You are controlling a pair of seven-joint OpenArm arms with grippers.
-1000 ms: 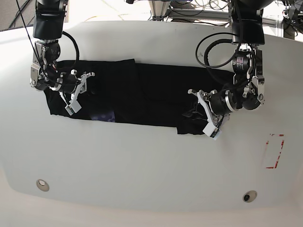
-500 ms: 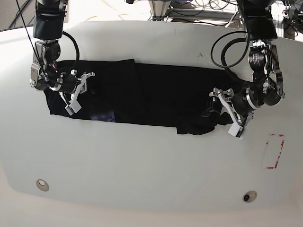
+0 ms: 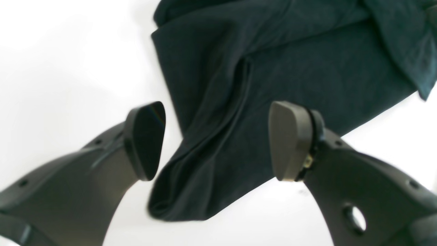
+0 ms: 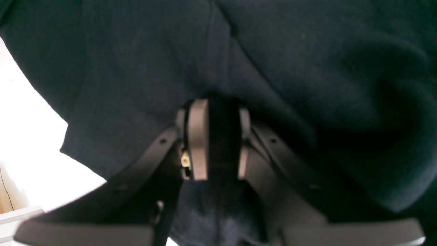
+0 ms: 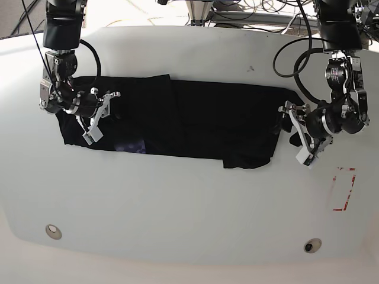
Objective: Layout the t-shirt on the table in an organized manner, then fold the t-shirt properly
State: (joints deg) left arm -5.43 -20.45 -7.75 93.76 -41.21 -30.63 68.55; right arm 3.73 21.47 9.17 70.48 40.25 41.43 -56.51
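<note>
One glossy white table [image 5: 189, 201] carries the black cloth t-shirt [image 5: 201, 124], spread as a long band. Right gripper [image 4: 214, 143] is clamped on a shirt fold; left gripper [image 3: 215, 140] hangs spread, empty, over the shirt's edge.

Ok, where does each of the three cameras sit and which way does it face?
Base: high, across the table, looking down on the t-shirt; both arms show.
Left wrist: behind the open left gripper, over the shirt's end; both fingers show.
Right wrist: behind the right gripper, whose fingers pinch black cloth.
Shared: all three show the t-shirt and white table.
</note>
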